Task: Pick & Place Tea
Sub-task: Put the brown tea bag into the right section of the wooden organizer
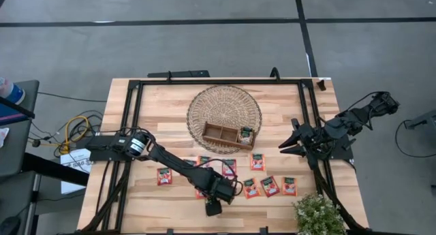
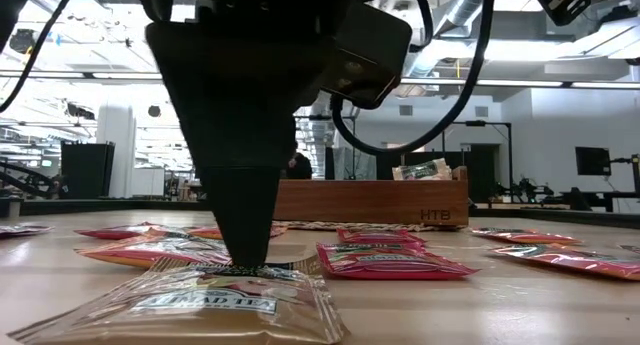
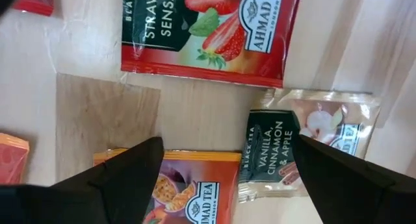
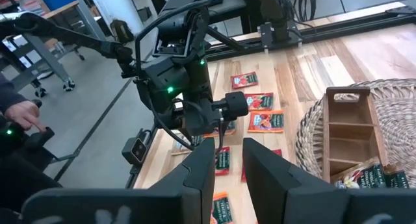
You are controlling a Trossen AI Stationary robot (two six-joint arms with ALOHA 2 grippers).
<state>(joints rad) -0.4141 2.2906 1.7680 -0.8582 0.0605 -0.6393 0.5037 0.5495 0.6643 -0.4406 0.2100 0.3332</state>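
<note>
Beige sachet [image 2: 205, 303] under left gripper [image 3: 227, 162] (fingers apart) | wrist-only: vanilla label | right gripper [image 1: 291, 141] nearly closed.

Tray [image 1: 221, 133] on woven mat [image 1: 225, 99]; sachets [image 1: 270, 186] scattered on table [image 1: 163, 102] before it

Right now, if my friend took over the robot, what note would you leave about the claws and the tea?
Left claw: open, low over the front-centre sachets, fingers either side of a beige vanilla-cinnamon-apple sachet and an orange one; nothing held.
Right claw: nearly closed, empty, waiting at the table's right side.
Tea: about nine sachets lie loose on the table, such as a red one.
Done: sachets stand in an end compartment of the wooden tray, on the wicker mat.
Left: pick up and place all loose sachets.
</note>
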